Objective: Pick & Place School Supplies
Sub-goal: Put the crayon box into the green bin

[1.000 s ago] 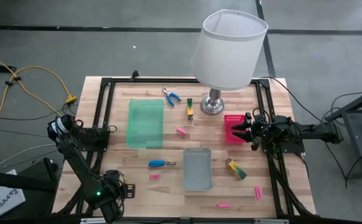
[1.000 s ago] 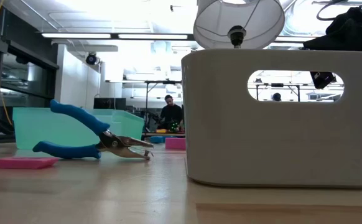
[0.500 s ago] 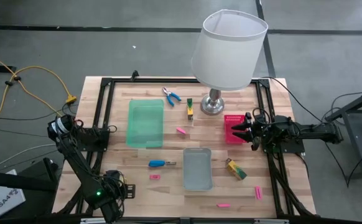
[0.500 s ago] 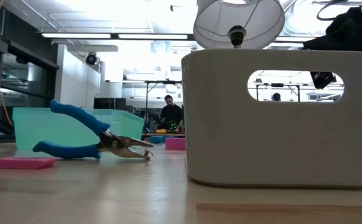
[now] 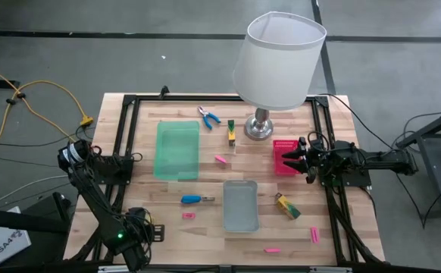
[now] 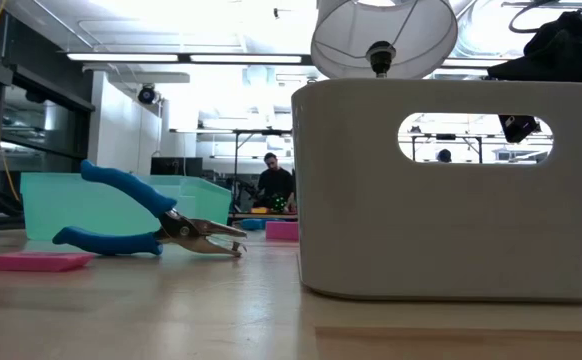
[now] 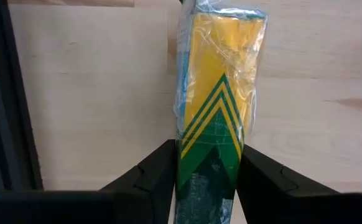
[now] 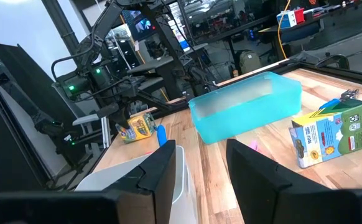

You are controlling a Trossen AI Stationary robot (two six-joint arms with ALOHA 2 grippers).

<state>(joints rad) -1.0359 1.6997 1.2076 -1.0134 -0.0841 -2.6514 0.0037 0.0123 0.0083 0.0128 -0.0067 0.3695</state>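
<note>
Printing is carried by the yellow-and-green box (image 7: 218, 74) gripped in the left gripper (image 7: 207, 152): green chevrons on yellow under clear wrap, with no words that can be read. The jaws are closed against both of its sides, and it is held over bare wood near the table's (image 5: 342, 227) front left corner. A second box (image 5: 231, 133) is stood upright just beside the lamp (image 5: 277, 61) base towards the far edge; its label is seen in the right wrist view, but the writing is too small to be made out. A third box (image 5: 287, 205) is laid tilted near the right edge, just beside the grey tray (image 5: 240, 205).

Open wood is left along the front edge and between the green tray (image 5: 177, 150) and the grey tray. The far right corner is crowded by the lamp and the pink tray (image 5: 283, 145), over which the right gripper (image 5: 295, 161) is held with its jaws apart and nothing between them.

Four pink bars are counted: one (image 5: 220, 159) at the table's middle, one (image 5: 189, 215) near the screwdriver (image 5: 192, 199), and two (image 5: 272, 249) (image 5: 314, 236) towards the front right corner. One pair of pliers (image 5: 209, 115) is laid near the far edge. Three trays are counted. A person (image 6: 274, 185) is seen in the room beyond.
</note>
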